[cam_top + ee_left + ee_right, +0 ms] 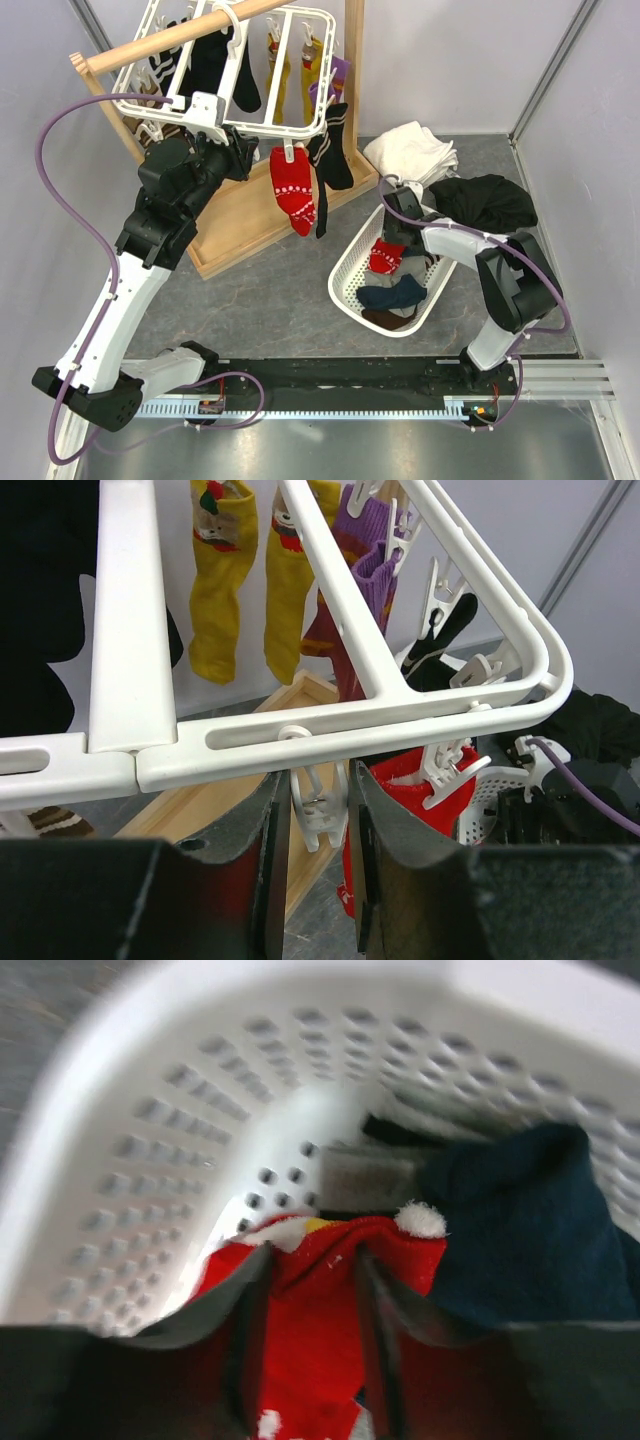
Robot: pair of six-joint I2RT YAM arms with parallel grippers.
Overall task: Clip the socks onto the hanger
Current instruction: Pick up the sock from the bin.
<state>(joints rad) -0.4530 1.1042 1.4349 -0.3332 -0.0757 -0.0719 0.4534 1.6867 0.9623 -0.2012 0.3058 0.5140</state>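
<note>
The left arm stretches toward 11 o'clock, its left gripper (315,777) pinching a clip (315,818) under the hanger (330,735), beside the hung red sock (293,190). The right arm bends into the basket (150,1160) at 4 o'clock. The right gripper (312,1252) straddles a loose red sock (305,1360) beside a navy sock (520,1220); whether it grips is unclear.

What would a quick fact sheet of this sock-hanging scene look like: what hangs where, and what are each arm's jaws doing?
Hanger: white plastic slatted drying frame on a wooden stand
Hanging already: red sock with white pattern, black striped sock, yellow socks, purple sock
Left jaws: closed around a white plastic clip peg under the frame's edge
Right jaws: inside the white lattice basket, astride a second red sock; grip unclear, view blurred
Also in basket: dark blue sock
</note>
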